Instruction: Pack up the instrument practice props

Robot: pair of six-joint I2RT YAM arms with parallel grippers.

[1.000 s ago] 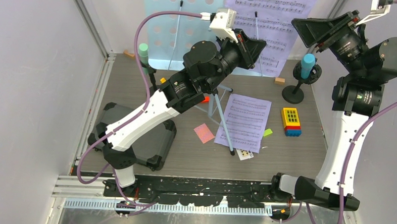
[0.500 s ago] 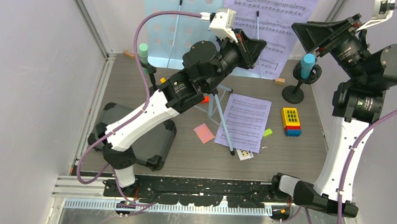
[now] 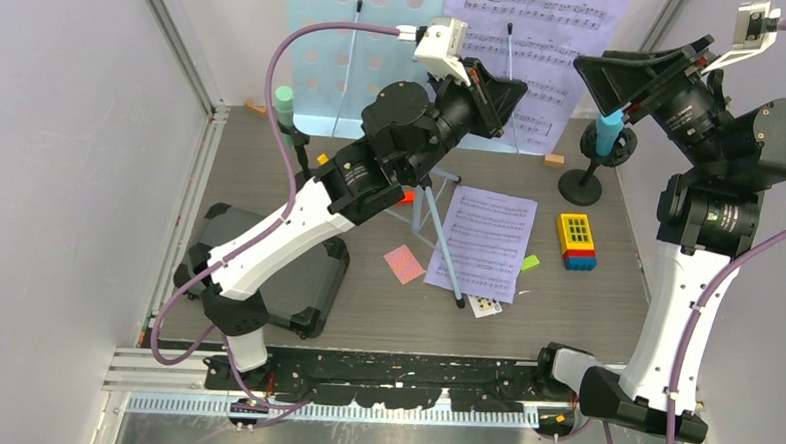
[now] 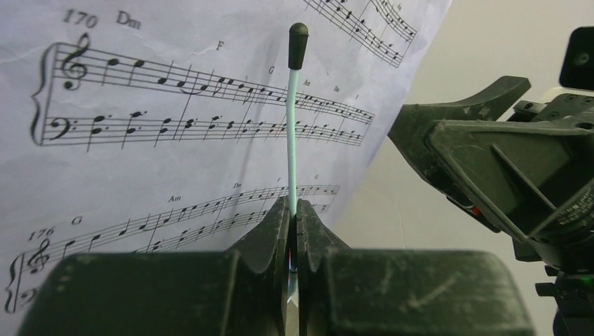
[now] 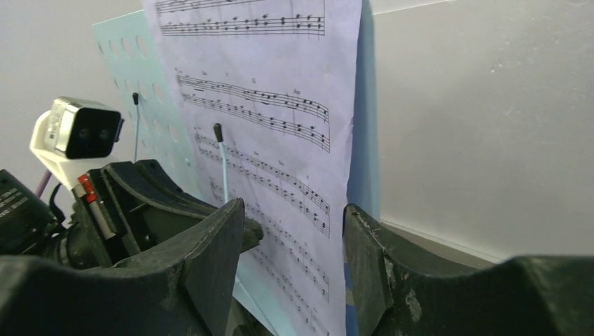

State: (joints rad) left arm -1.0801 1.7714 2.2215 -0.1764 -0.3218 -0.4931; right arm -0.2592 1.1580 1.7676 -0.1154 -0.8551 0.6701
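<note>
Both grippers are working up at the back wall, where the pale blue perforated music rack is standing with a lilac sheet-music page leaning on its face. The left gripper is clenching tight on the rack's thin page-retaining rod, a pale blue wire with a black tip that is lying across the printed staves. The right gripper is hanging with its fingers spread apart. In its wrist view the page's right edge is showing in the gap between them, and I cannot tell whether either finger is touching the paper. The left arm's wrist camera is crowding the space just left of the right fingers.

Down on the table, a second lilac page is lying flat, and one tripod leg is crossing over it. The blue toy microphone is sitting in its black round-based pole near the right gripper. The green toy microphone is standing upright at the left rear, beside the left arm's cable. A stack of toy blocks is sitting just right of the flat page, with a small green block between them. A red-backed playing card is lying to the page's left, and a face-up card is lying at its near edge. A black case is lying near the left arm's base
</note>
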